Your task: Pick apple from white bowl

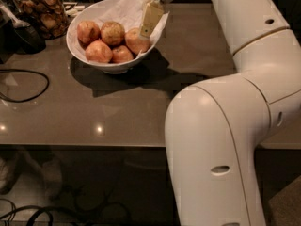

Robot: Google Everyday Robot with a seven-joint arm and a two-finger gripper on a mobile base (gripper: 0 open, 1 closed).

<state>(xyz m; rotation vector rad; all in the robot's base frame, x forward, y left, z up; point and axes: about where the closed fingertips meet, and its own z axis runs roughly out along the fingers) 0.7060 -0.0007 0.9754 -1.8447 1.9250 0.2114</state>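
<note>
The white bowl [79, 51], lined with crinkled white paper, stands at the back left of the brown table. It holds several orange-red apples and one dull greenish-yellow speckled apple [113, 32]. The orange-red apple [136, 42] on the bowl's right side lies directly under my gripper [151, 20]. The gripper hangs down from the top edge, its pale tip just above and against that apple's right side. Nothing is lifted out of the bowl.
A glass jar of brown snacks [41, 11] stands at the back left, next to a dark object [21, 34]. A black cable [28, 86] loops on the table's left. My white arm [221, 140] fills the right foreground. The table's front edge [84, 146] runs across the middle.
</note>
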